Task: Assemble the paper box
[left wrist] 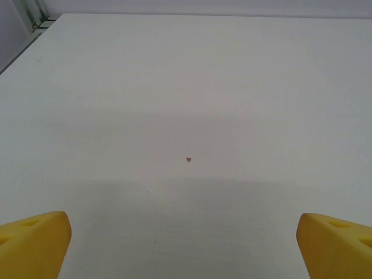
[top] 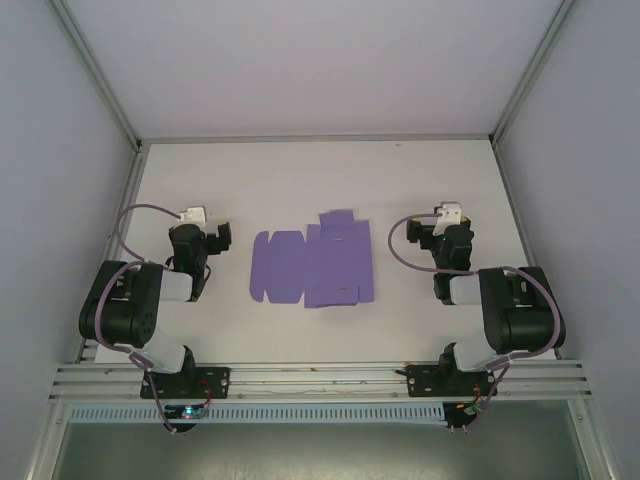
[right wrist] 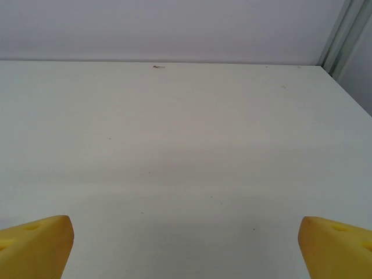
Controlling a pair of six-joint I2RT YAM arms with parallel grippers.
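The paper box (top: 312,268) is a flat lavender die-cut sheet with creased panels and flaps, lying on the white table (top: 300,180) midway between the two arms. My left gripper (top: 200,238) rests to the sheet's left and my right gripper (top: 440,236) to its right, both apart from it. In the left wrist view the left gripper (left wrist: 185,247) is open, its yellow fingertips (left wrist: 35,241) wide apart over bare table. The right gripper (right wrist: 186,249) is likewise open in the right wrist view, with yellow fingertips (right wrist: 35,244) at the bottom corners and nothing between them.
Grey walls and a metal frame (top: 120,130) enclose the table on three sides. A rail (top: 320,378) carrying the arm bases runs along the near edge. A tiny brown speck (left wrist: 188,159) lies on the table ahead of the left gripper.
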